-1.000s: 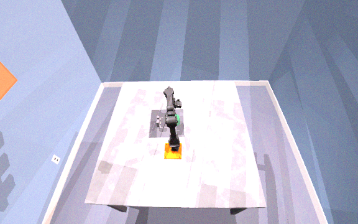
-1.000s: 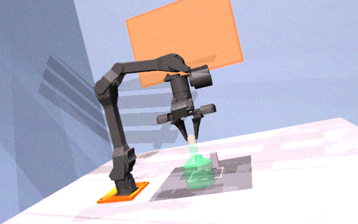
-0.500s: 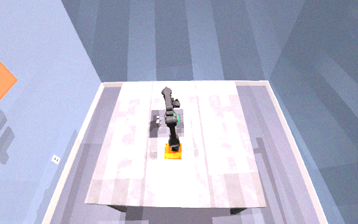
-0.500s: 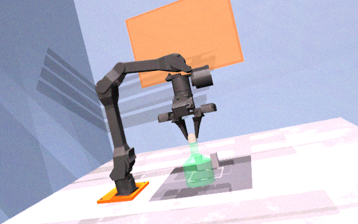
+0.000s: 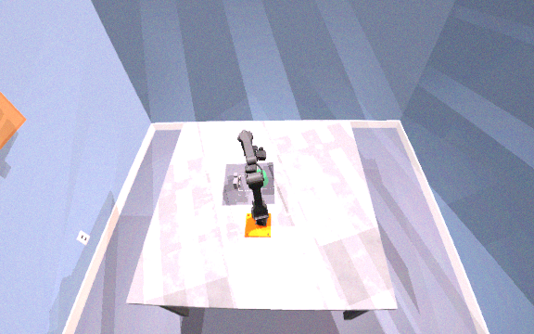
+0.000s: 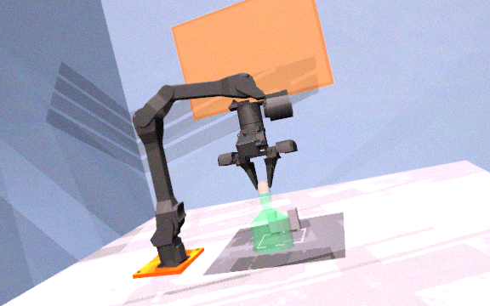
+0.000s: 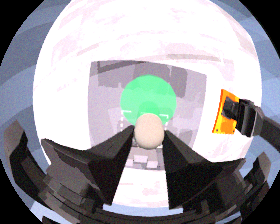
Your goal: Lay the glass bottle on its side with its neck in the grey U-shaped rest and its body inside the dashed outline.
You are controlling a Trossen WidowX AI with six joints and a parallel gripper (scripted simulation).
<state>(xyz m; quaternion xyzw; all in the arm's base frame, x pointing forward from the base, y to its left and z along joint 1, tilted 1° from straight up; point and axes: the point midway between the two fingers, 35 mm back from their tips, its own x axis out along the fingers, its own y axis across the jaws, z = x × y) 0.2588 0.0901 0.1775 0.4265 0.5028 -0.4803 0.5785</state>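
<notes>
The green glass bottle (image 5: 265, 178) (image 6: 271, 234) (image 7: 148, 92) stands nearly upright over the grey mat, leaning slightly, with its pale stopper at the top. My gripper (image 6: 264, 186) (image 7: 148, 131) is shut on the bottle's top end, one finger on each side of the stopper, pointing down. Whether the base touches the mat cannot be told. The grey U-shaped rest (image 5: 235, 181) (image 6: 294, 218) stands on the mat beside the bottle; it is partly hidden in the wrist view. The dashed outline (image 7: 127, 111) is partly behind the bottle and seen through its glass.
The grey mat (image 6: 330, 227) (image 7: 102, 95) lies on the pale table (image 5: 332, 186). The arm's orange base plate (image 5: 249, 230) (image 6: 147, 272) (image 7: 218, 117) is near the mat. The arm arches above the mat and hides part of it in the top view.
</notes>
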